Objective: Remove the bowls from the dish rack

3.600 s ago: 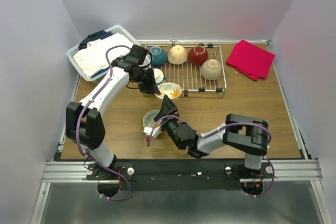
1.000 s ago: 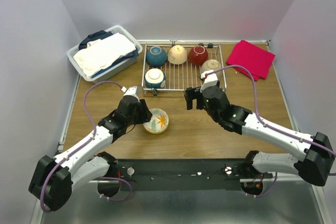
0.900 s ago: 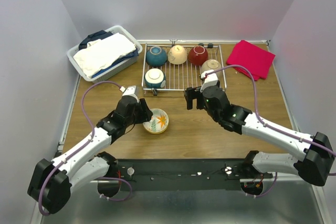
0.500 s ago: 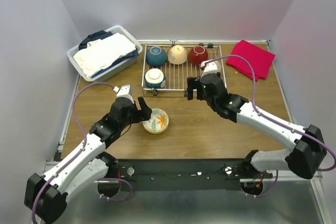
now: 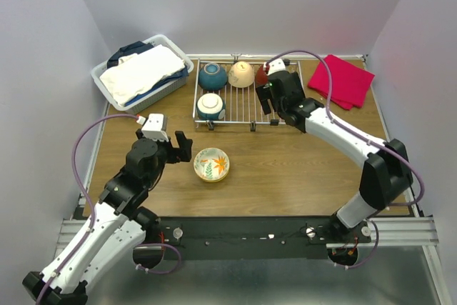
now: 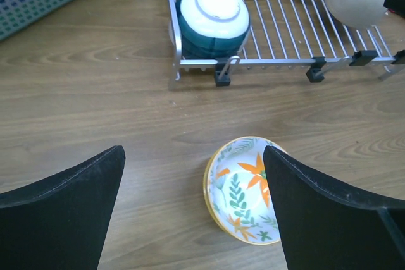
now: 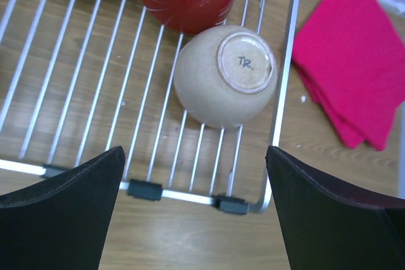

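Both grippers are hanging wide open, with two stacked bowls sitting off the rack.
The left gripper [image 6: 191, 151], its jaws wide and empty, is hovering by the floral bowl [image 6: 243, 191], which is sitting upright in another bowl on the table [image 6: 95, 93] in front of the dish rack [image 6: 278, 61]. The right gripper [image 7: 194, 151], its jaws equally wide, is hovering over the upturned beige bowl [image 7: 224, 77] in the rack's corner.

wooden table [image 5: 307, 169] | on it: dish rack [image 5: 246, 107], floral bowl [image 5: 212, 164] in another bowl, white basket [image 5: 153, 93], pink cloth [image 5: 343, 80]
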Motion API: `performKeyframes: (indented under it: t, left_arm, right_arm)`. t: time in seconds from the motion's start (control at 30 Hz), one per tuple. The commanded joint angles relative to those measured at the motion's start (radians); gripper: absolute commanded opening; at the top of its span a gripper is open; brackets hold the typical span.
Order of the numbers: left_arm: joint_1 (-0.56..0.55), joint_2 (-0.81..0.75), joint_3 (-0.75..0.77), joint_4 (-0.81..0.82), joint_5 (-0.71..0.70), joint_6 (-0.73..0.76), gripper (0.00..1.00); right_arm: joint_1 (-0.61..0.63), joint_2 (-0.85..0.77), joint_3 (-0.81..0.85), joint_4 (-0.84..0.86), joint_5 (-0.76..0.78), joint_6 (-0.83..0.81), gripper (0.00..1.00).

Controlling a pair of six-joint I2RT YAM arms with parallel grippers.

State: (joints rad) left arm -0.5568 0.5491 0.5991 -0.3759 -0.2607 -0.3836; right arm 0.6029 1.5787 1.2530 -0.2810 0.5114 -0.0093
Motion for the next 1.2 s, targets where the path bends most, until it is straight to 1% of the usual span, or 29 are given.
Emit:
performKeyframes:
  t: [0.0, 0.03, 0.13, 0.33, 0.53, 0.63, 0.9, 1.07, 1.17]
  left_arm:
    - [0.0, -0.047, -0.033, 0.031, -0.061, 0.129, 0.99]
    - [0.0, -0.049, -0.038, 0.035, -0.061, 0.132, 0.99]
    - [0.0, -0.044, -0.033, 0.031, -0.071, 0.14, 0.99]
    - [0.001, -0.057, -0.032, 0.031, -0.103, 0.153, 0.99]
    - [0.005, -0.072, -0.038, 0.032, -0.118, 0.158, 0.99]
    - [0.008, -0.069, -0.038, 0.031, -0.118, 0.16, 0.99]
    - [0.011, -0.064, -0.039, 0.031, -0.13, 0.16, 0.99]
    - [0.012, -0.063, -0.042, 0.034, -0.127, 0.16, 0.99]
    - [0.012, -0.06, -0.042, 0.035, -0.126, 0.16, 0.99]
  right_arm:
    - [-0.011, 0.105, 0.084, 0.074, 0.096, -0.322, 1.0]
    - [-0.012, 0.147, 0.098, 0.08, 0.104, -0.387, 1.0]
    - [-0.025, 0.21, 0.152, 0.078, 0.104, -0.483, 1.0]
    - [-0.034, 0.343, 0.203, 0.079, 0.139, -0.595, 1.0]
    - [-0.04, 0.429, 0.224, 0.08, 0.134, -0.638, 1.0]
    - [-0.04, 0.469, 0.223, 0.089, 0.165, -0.665, 1.0]
    - [-0.043, 0.523, 0.183, 0.192, 0.22, -0.739, 1.0]
    - [-0.045, 0.535, 0.145, 0.227, 0.216, -0.755, 1.0]
    - [-0.045, 0.552, 0.14, 0.221, 0.193, -0.752, 1.0]
